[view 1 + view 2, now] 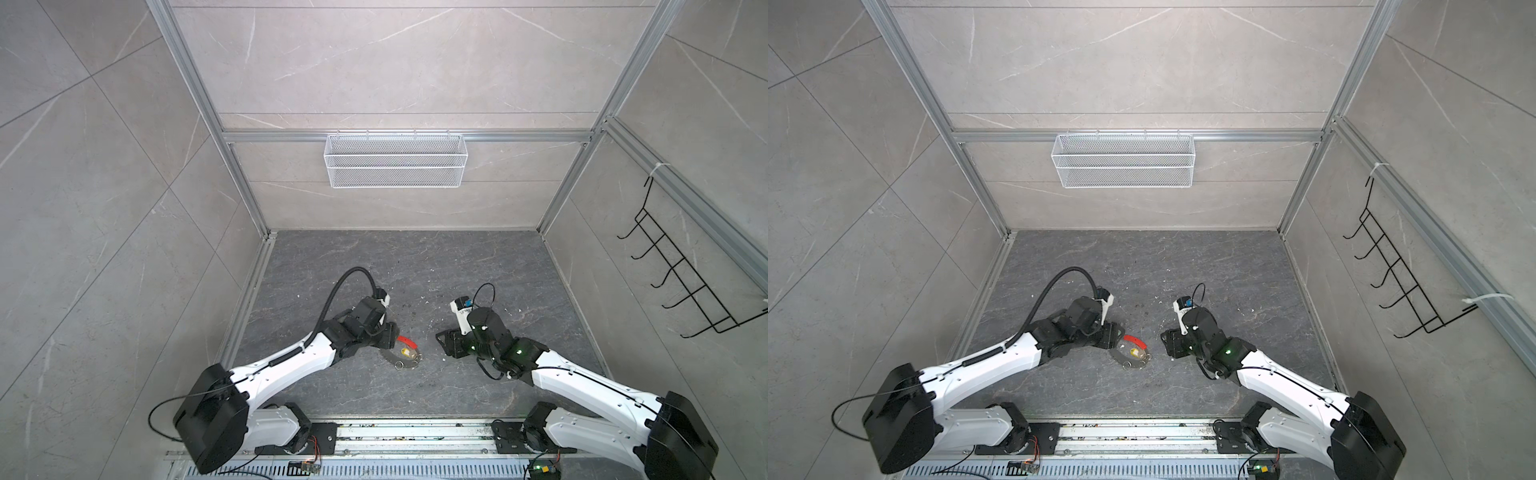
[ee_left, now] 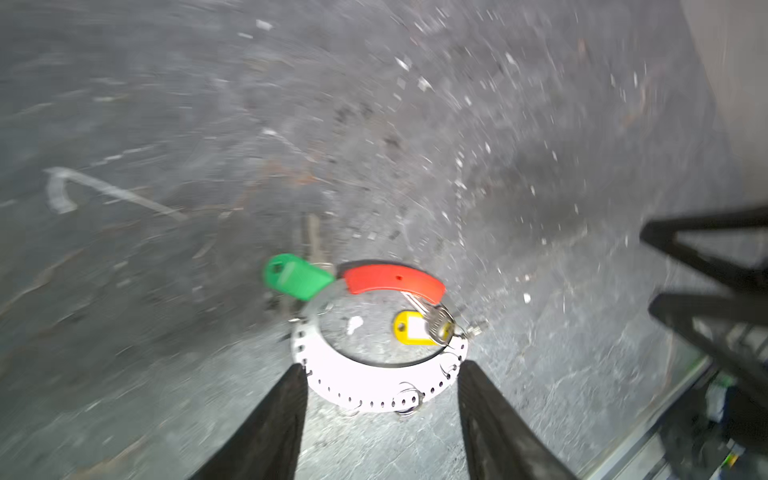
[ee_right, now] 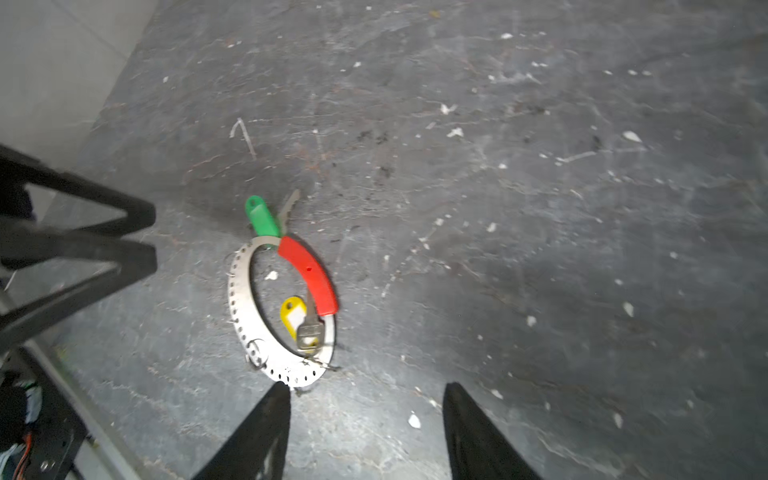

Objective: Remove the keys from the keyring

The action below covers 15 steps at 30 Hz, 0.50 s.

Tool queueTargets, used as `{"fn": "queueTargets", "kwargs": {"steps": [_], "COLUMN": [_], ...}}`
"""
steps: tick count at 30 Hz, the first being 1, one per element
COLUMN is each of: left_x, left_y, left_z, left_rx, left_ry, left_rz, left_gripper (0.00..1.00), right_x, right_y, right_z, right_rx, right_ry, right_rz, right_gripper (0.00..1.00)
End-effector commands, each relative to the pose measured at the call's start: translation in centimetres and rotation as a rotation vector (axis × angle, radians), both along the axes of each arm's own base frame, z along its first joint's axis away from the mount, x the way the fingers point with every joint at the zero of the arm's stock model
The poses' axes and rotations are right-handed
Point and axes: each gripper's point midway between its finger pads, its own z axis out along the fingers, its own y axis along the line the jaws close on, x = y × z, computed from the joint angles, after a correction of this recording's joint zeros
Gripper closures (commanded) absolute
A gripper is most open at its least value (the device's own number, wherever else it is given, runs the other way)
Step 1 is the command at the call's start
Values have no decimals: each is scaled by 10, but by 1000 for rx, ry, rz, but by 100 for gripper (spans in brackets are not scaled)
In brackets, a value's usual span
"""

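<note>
Keyring [image 3: 239,299] lies flat on the tabletop [image 3: 498,249]. Green-tagged key [image 3: 262,218] lies just outside it, at one end of its red sleeve [image 3: 309,276]; yellow-tagged key [image 3: 309,332] lies inside it. Left gripper [image 2: 382,365] is parted and empty, its fingertips well above the keyring's left side. Right gripper [image 3: 366,386] is parted and empty, just beside the hoop.
</note>
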Motion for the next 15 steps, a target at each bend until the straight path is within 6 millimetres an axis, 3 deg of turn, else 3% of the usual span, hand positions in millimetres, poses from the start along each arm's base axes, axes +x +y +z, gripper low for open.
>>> {"fn": "queueTargets", "kwargs": {"steps": [1,7,11,15], "left_x": [-9,-32,-34,-34], "left_y": [-44,-74,-83,-87], "left_z": [9,-21,-26,-35], "left_rx": [12,161,211,249], "left_ry": [-62,-83,-122,-112], "left_rz": [-205,-387,-442,-484], "left_gripper": [43,51,60,61], "right_x": [-5,-4,-3,-3], "right_y": [-22,-27,-30,-32], "right_z": [-20,-22,-20,-16], "right_rx": [-42,-33,-34,-25], "right_ry": [64,68,68,60], "right_rz": [-100,-128,-137,-143], "right_gripper": [39,39,39,39]}}
